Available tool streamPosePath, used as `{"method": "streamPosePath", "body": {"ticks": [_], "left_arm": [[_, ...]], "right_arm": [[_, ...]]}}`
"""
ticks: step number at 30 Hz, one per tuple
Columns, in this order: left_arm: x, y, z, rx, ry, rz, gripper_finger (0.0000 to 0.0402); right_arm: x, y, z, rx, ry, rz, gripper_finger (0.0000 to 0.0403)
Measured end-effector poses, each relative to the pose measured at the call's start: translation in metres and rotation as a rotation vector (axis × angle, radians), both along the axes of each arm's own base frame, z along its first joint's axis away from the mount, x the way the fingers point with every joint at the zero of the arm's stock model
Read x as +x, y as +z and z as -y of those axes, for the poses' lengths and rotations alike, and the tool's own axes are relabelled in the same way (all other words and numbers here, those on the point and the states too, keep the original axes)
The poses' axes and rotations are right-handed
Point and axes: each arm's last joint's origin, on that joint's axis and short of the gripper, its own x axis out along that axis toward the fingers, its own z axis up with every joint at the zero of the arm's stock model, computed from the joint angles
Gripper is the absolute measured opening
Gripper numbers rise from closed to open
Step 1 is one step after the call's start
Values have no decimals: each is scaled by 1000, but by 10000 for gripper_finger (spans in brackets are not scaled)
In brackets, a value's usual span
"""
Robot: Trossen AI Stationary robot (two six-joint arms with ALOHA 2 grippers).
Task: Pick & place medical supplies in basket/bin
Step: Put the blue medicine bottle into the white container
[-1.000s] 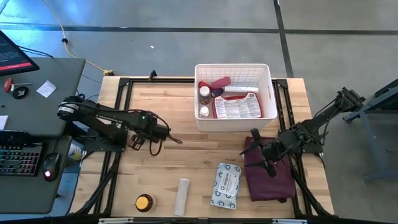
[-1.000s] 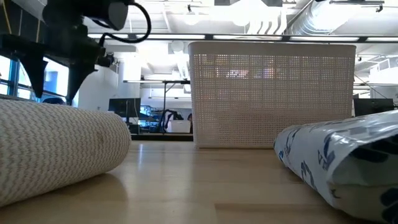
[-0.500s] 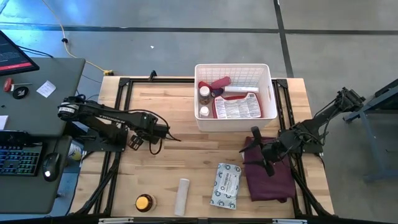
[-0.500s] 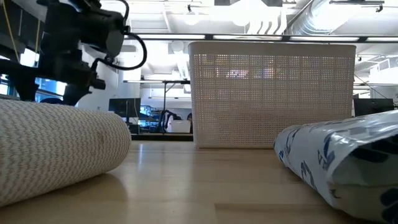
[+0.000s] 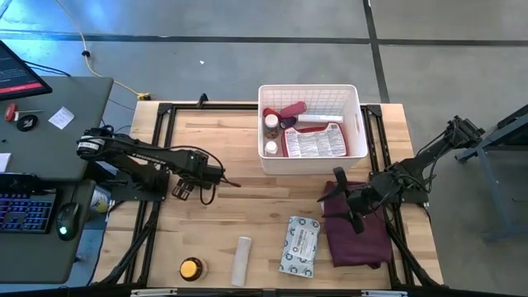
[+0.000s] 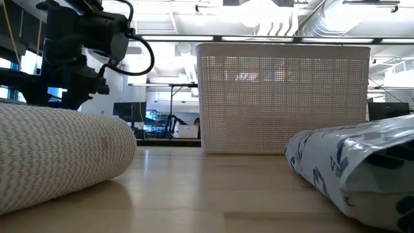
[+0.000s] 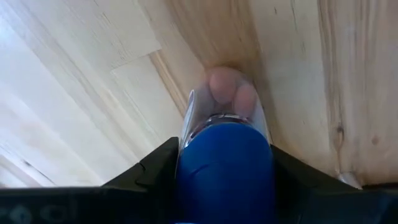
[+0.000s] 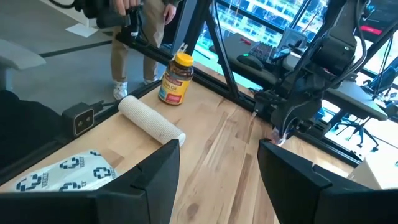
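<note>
From above, the left gripper (image 5: 191, 191) hides what it holds; only the left wrist view shows a small clear bottle with a blue cap (image 7: 225, 149), the cap cut off at the picture's edge. At table height the ribbed white roll (image 6: 58, 155) and the white packet with blue print (image 6: 356, 165) both run out of the picture. The lattice wall of the white plastic basket (image 6: 284, 97) hides its contents there. The labels in the basket are too small to read.

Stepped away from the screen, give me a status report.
Left tool grips blue-capped bottle on table. Right tool open over maroon cloth. Nothing blocks basket.
</note>
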Motion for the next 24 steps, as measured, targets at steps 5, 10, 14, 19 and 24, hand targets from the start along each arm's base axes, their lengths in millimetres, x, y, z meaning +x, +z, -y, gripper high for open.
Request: {"method": "streamPosePath", "body": {"ticks": [5, 10, 14, 19, 24], "left_arm": [[15, 20, 1, -12, 107, 108, 214], [34, 75, 2, 1, 158, 222, 214], [49, 131, 0, 49, 148, 403, 215], [63, 205, -2, 165, 101, 676, 216], [82, 255, -4, 271, 27, 866, 217]], "right_arm": [[0, 0, 0, 0, 0, 1, 206], [0, 2, 0, 8, 0, 14, 206], [1, 3, 0, 18, 1, 30, 205], [1, 4, -1, 25, 5, 39, 204], [1, 5, -1, 27, 5, 45, 204]]}}
